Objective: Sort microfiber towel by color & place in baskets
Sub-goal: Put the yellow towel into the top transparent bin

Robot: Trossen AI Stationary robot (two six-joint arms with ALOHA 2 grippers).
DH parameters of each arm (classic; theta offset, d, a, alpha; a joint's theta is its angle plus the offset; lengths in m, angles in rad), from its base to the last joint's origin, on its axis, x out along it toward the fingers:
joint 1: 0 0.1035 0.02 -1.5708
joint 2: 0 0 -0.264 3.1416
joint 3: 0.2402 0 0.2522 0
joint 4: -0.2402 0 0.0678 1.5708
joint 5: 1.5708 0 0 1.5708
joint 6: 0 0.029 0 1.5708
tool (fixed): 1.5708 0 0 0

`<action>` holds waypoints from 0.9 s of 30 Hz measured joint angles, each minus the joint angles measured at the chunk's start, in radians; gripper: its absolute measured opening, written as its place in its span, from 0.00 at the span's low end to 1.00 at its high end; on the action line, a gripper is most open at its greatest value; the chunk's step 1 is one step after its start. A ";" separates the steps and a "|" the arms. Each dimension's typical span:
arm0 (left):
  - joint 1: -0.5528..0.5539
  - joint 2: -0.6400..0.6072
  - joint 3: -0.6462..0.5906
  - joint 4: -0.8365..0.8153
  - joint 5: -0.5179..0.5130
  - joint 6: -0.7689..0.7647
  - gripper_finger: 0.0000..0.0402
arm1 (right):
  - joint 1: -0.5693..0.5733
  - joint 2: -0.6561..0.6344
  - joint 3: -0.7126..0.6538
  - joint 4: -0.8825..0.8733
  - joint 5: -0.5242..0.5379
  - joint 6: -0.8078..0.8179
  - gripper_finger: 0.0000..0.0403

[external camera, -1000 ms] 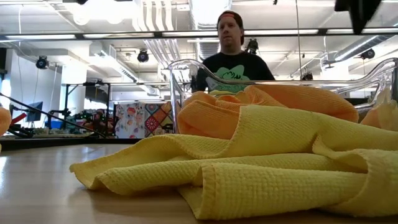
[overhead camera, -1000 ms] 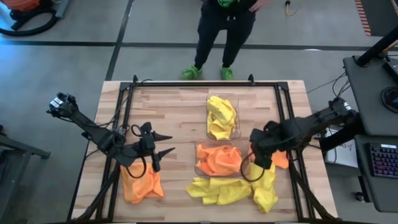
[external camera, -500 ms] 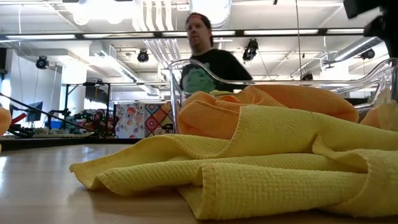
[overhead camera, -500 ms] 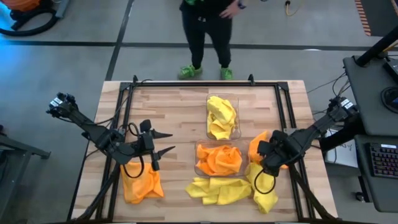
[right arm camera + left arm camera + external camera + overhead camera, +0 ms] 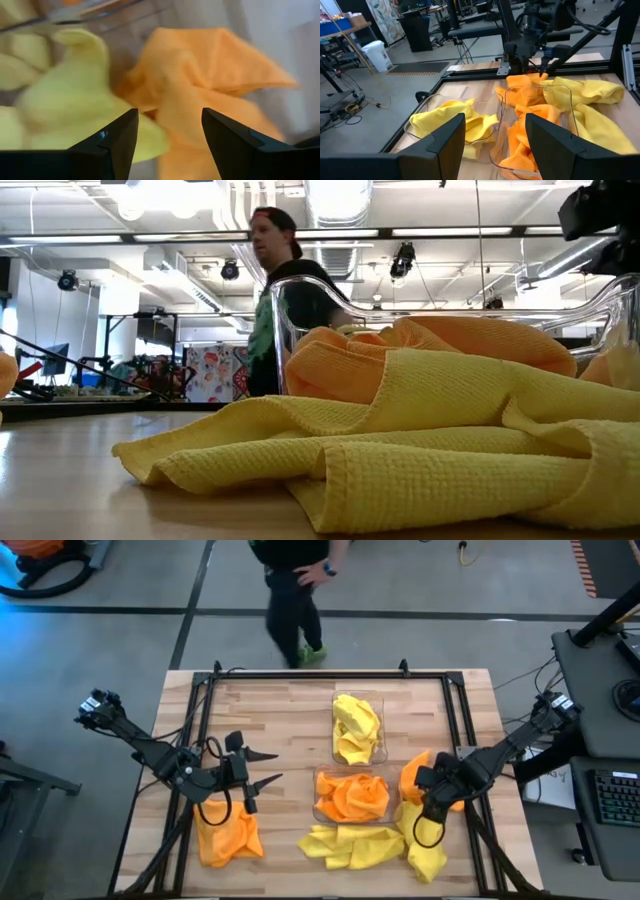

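Observation:
My right gripper (image 5: 428, 796) points down, open, just above a crumpled orange towel (image 5: 210, 75) that lies on the table right of the near basket (image 5: 318, 802). That clear basket holds orange towels (image 5: 352, 796). The far basket (image 5: 337, 730) holds yellow towels (image 5: 357, 728). Loose yellow towels (image 5: 355, 845) lie spread along the table's front, one (image 5: 60, 100) beside the orange one. Another orange towel (image 5: 225, 835) lies at the front left, below my left gripper (image 5: 268, 768), which hovers open and points toward the baskets.
A black metal frame (image 5: 300, 677) runs round the tabletop. A person (image 5: 290, 580) walks past beyond the far edge. Bare wood (image 5: 270, 715) lies at the far left of the table.
My right gripper has come down and moved a little toward the table's right edge, from beside the orange basket to just over the loose orange towel. The person behind the table has walked toward the left.

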 joint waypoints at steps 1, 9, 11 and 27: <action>0.000 0.000 0.000 0.000 0.000 -0.008 0.48 | 0.003 0.000 0.001 0.010 -0.017 0.012 0.53; 0.000 0.003 0.000 0.004 0.001 -0.148 0.48 | 0.008 0.018 0.110 0.014 -0.197 0.288 0.53; 0.000 0.013 0.000 0.003 0.002 -0.169 0.48 | 0.019 0.018 0.135 0.019 -0.212 0.369 0.53; 0.001 0.039 0.000 0.043 0.002 -0.157 0.48 | 0.132 0.063 0.069 0.119 -0.224 0.569 0.55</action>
